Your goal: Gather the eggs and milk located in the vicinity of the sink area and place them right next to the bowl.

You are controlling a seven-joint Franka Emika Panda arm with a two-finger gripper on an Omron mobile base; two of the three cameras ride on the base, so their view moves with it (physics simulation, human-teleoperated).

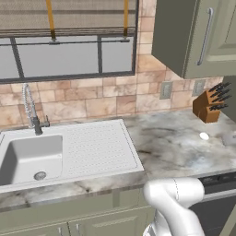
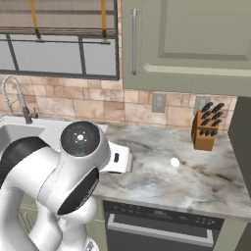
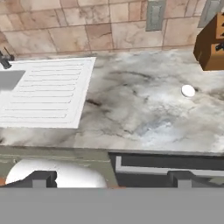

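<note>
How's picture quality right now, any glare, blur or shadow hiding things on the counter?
Left base view: even light, no glare; the small white object near the knife block is sharp. Right base view: clear, but the arm hides most of the sink. Hand view: soft and blurry, counter still readable.

base views: behind arm, either side | hand view: low, forward — all share counter point(image 1: 175, 143)

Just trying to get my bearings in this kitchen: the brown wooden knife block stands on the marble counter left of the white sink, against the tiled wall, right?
Not quite. The brown wooden knife block stands on the marble counter to the right of the white sink, not left of it, against the tiled wall. The left base view shows this plainly, with the sink at the left and the block far right.
</note>
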